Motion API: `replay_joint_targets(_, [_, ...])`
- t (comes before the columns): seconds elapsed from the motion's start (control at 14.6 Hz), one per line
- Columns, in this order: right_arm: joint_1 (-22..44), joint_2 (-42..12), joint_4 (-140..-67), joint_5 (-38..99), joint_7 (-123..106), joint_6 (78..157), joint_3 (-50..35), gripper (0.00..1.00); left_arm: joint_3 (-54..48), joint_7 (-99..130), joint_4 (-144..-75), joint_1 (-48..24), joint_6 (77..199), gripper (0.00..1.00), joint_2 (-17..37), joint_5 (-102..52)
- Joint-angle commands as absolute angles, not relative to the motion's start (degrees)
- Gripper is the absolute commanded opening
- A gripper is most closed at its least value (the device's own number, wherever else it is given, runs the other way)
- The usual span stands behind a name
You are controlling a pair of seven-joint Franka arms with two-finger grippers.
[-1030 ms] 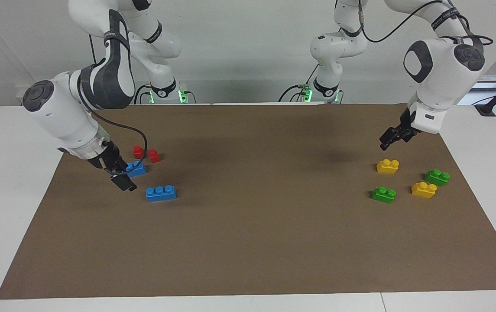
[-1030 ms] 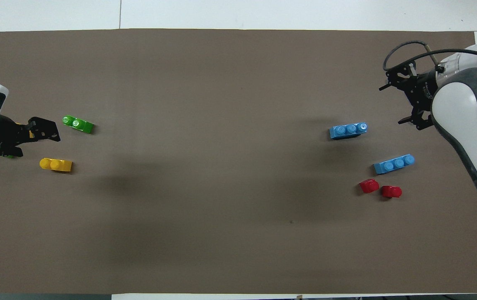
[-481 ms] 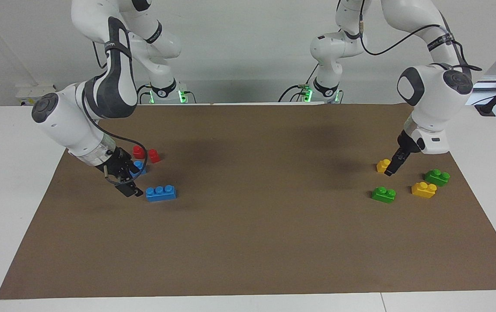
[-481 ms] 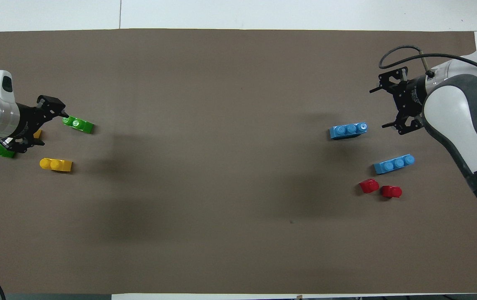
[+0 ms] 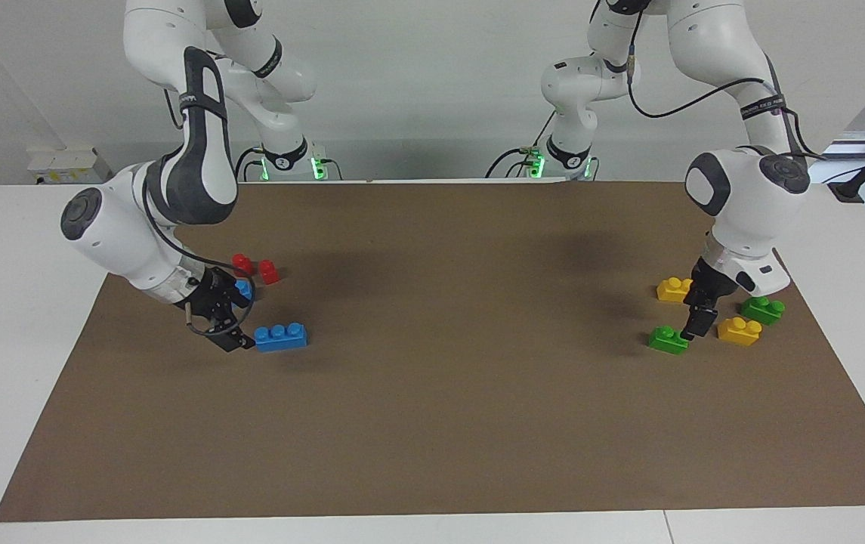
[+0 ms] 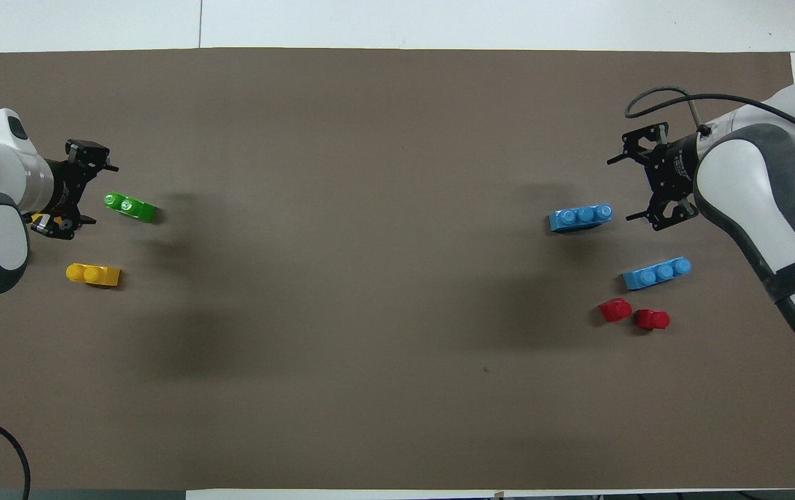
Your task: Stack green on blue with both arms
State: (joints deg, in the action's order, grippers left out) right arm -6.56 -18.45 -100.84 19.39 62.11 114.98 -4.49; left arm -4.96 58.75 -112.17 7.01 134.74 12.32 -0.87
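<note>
The bright green two-stud brick [image 5: 668, 338] [image 6: 130, 207] lies on the brown mat at the left arm's end of the table. My left gripper [image 5: 690, 331] [image 6: 94, 193] is open and well above the table, near that brick, on the side toward the left arm's end. The blue three-stud brick [image 5: 281, 336] [image 6: 580, 217] lies at the right arm's end. My right gripper [image 5: 239, 340] [image 6: 625, 187] is open and well above the table, near the blue brick's end, on the side toward the right arm's end. Neither gripper holds anything.
A second blue brick [image 5: 245, 289] [image 6: 657, 273] and two red bricks [image 5: 254, 267] [image 6: 633, 314] lie nearer to the robots than the blue brick. Two yellow bricks [image 5: 675, 289] [image 5: 739, 330] and a darker green brick [image 5: 762, 308] lie around the left gripper.
Both grippers have come down; only the left one has moved away from the robots. The left one passed over a yellow brick to the green brick; the right one came down toward the blue brick's end. No brick has moved.
</note>
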Motion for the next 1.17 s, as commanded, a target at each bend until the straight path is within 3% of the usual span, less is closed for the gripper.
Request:
replay_joint_targets(0.0, [-7.99, -18.98, -101.78, 20.74, 61.44, 115.40, -4.92, 1.00, -5.19, 60.73, -110.05, 7.47, 135.97, 1.00, 15.37, -1.23])
replay_joint_targets(0.48, [-8.17, -19.77, -102.92, 20.83, 61.00, 114.61, -5.01, 1.00, -5.01, 62.74, -108.20, 7.56, 129.38, 1.00, 18.63, 1.23])
replay_joint_targets(1.1, [-8.35, -22.14, -103.27, 23.73, 61.08, 115.66, -4.83, 1.00, -4.57, 66.18, -108.11, 8.53, 132.98, 1.00, 20.92, 1.49])
